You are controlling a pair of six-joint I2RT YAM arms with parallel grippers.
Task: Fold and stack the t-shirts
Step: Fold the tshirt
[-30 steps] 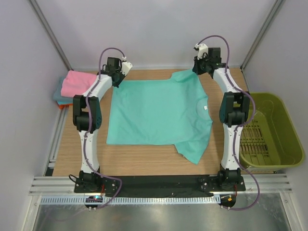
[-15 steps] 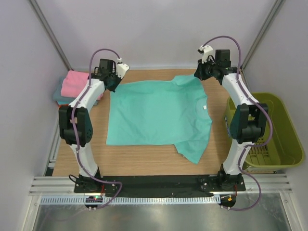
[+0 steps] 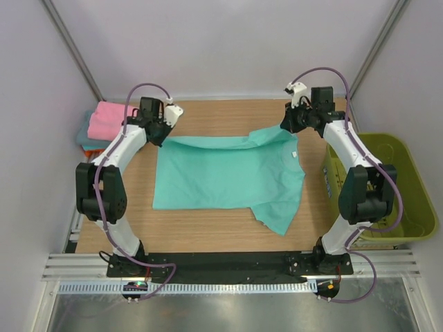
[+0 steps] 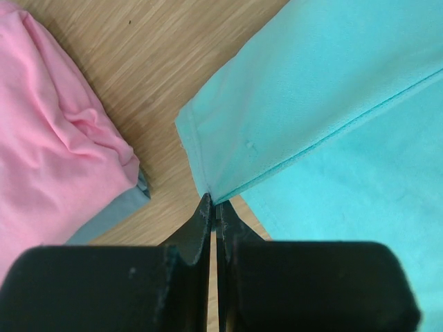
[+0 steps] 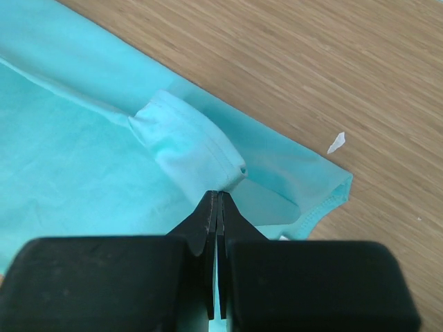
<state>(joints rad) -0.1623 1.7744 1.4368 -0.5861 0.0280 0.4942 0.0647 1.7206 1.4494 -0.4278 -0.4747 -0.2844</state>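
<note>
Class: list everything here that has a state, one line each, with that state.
teal-green t-shirt: flat on table, far edge lifted.
left gripper: shut on its far left corner.
right gripper: shut on its far right sleeve.
pink t-shirt: folded, topping the stack.
olive-green basket: upright, nothing seen inside.

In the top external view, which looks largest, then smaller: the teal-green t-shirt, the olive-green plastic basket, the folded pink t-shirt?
The teal-green cloth t-shirt and olive-green plastic basket: nearly alike, not ranked; the right arm hides part of the basket.
Then folded pink t-shirt, clearly smallest.

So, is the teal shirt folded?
Not yet: teal shirt lies mostly spread, far edge pinched by left end effector and right end effector.
</note>
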